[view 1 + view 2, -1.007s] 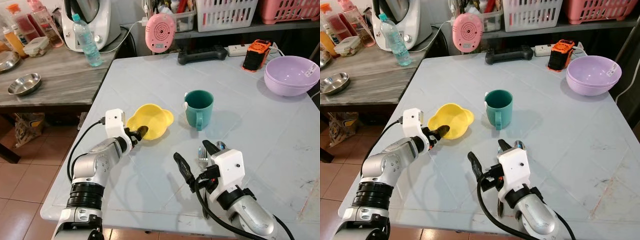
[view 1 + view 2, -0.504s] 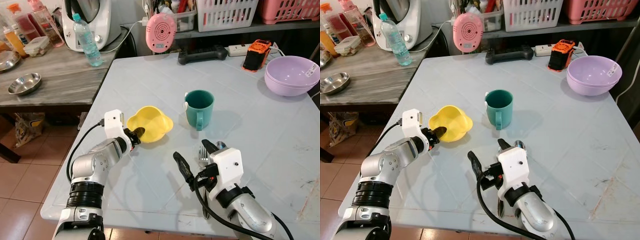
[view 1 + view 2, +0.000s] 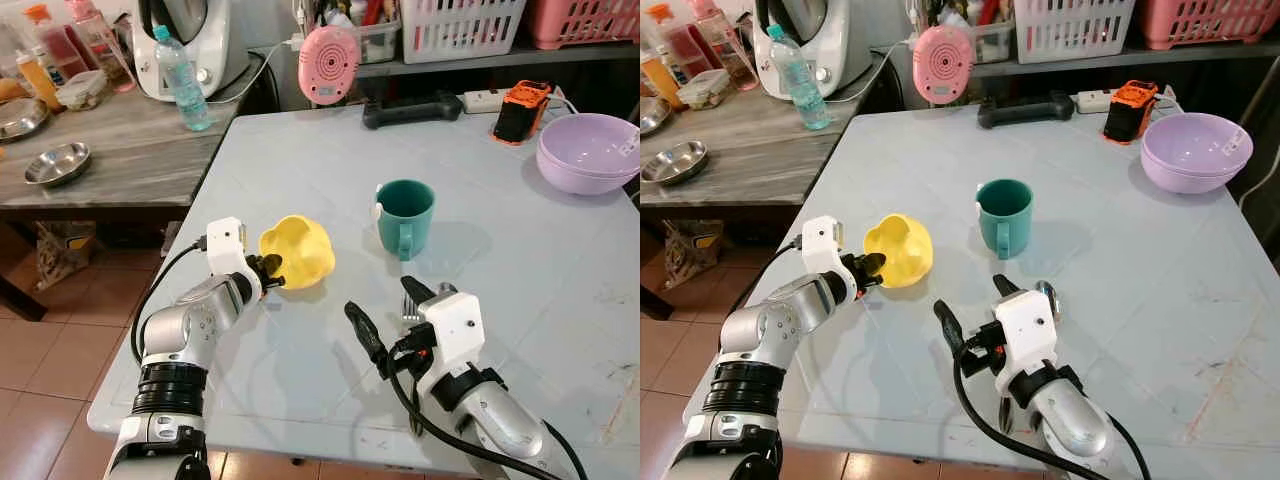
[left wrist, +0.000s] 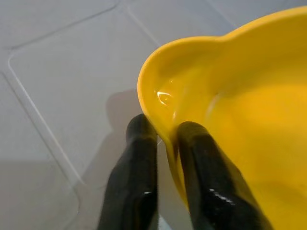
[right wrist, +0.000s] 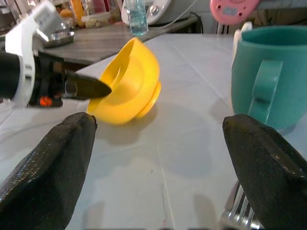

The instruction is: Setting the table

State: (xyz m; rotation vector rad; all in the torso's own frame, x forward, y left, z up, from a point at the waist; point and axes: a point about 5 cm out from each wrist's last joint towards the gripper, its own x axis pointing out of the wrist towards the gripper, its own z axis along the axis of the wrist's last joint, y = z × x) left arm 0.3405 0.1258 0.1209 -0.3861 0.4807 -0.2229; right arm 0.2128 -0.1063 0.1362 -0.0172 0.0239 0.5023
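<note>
Yellow plastic, glossy and lobed at the rim, the small bowl (image 3: 298, 251) is tipped up on its edge on the pale grey worktop (image 3: 520, 250), its hollow turned toward the robot. The left hand (image 3: 272, 272) is clamped on the near rim, one black finger (image 4: 136, 167) outside the wall and the other inside, as the left wrist view shows; the silver forearm reaches in from about 8 o'clock of the bowl. At 3 o'clock of the bowl, a little apart, a matte teal mug (image 3: 404, 215) stands upright with its handle facing the robot. Nearer the front edge the right hand (image 3: 390, 318) hovers low over the worktop with its two long fingers spread wide apart, holding nothing. Metal fork tines (image 5: 241, 210) lie just beneath it, the rest of the cutlery partly hidden by the hand's white housing. At 2 o'clock of the mug, far off, smooth lilac bowls (image 3: 590, 150) sit stacked. A clear water bottle (image 3: 178, 78) stands on the wooden side counter (image 3: 130, 160).
</note>
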